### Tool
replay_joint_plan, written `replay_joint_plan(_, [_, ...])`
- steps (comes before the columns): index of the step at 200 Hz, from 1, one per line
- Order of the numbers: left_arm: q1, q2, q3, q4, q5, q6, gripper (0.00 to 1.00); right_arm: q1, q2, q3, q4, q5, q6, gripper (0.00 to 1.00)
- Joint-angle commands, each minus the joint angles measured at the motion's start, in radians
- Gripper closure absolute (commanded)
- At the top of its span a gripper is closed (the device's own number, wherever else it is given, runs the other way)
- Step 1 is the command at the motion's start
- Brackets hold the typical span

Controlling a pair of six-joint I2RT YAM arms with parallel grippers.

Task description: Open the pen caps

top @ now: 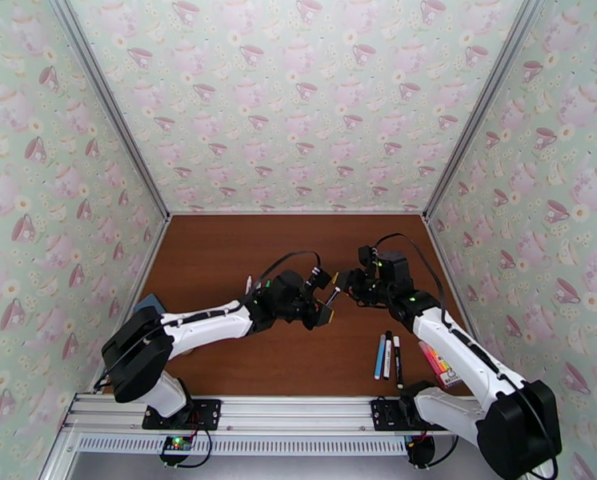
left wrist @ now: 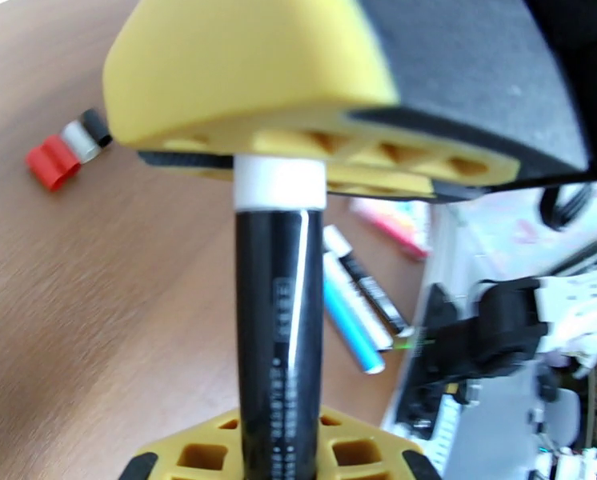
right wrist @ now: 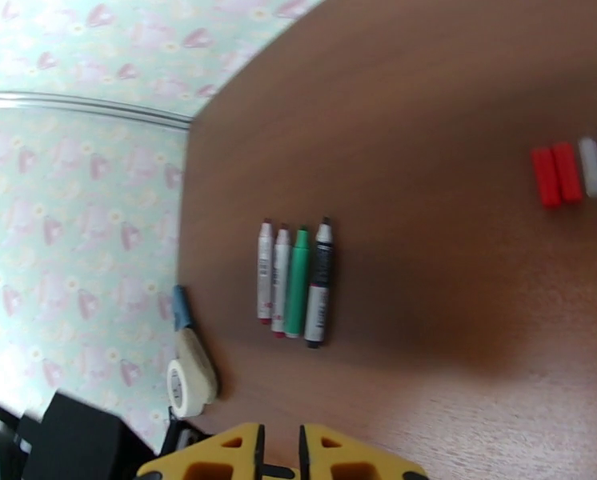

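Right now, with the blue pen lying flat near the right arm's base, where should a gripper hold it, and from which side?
Take the blue pen at mid-barrel, straight from above, closing across its width. It lies flat on the table, running near to far, so the top is the open side. A black-and-white pen lies close along its right, so that side probably leaves little room.

Black pen (left wrist: 278,314) barrel: white print, too blurred to read.
Four pens (right wrist: 294,282) on counter (right wrist: 458,354): print illegible.
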State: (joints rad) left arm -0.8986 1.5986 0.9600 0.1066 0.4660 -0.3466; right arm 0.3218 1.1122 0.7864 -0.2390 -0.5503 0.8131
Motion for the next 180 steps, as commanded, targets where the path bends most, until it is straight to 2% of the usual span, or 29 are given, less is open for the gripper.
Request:
replay_joint_plan(1, [-0.001,-0.029,-0.022,-0.097,0.191,-0.002,0.99,-0.062,-0.043,0.017,0.11,0.038,-0.043,0.98])
replay_joint_plan(14, [0.0,-0.025,-0.022,-0.094,0.228,-0.008,0.99,-0.069,-0.051,0.019,0.124,0.032,-0.057,0.98])
replay_joint_plan(27, [-0.003,-0.028,-0.026,-0.094,0.198,-0.01,0.99,-0.076,-0.049,0.022,0.135,0.022,-0.067,0.98])
replay_joint_plan(47, [-0.027,-0.04,-0.024,-0.145,0.038,0.03,0.99,-0.079,-0.04,0.036,0.115,0.043,-0.068,0.98])
replay_joint_plan(78, [-0.111,-0.073,-0.011,-0.22,-0.33,0.099,0.99,-0.079,-0.023,0.092,-0.041,0.188,-0.046,0.99])
replay_joint_plan(93, [-0.136,-0.083,-0.011,-0.233,-0.426,0.116,0.99,-0.079,-0.016,0.112,-0.079,0.212,-0.037,0.99])
replay_joint_plan(112, [-0.135,-0.086,-0.019,-0.223,-0.401,0.109,0.99,-0.08,-0.009,0.13,-0.105,0.227,-0.035,0.99])
replay_joint_plan(147, [-0.103,-0.114,-0.056,-0.12,-0.173,0.057,0.97,-0.083,-0.003,0.127,-0.076,0.191,-0.079,0.99])
replay_joint_plan(180, [-0.077,-0.158,-0.082,-0.087,-0.143,0.026,0.96,-0.109,0.02,0.12,-0.096,0.137,-0.139,0.98])
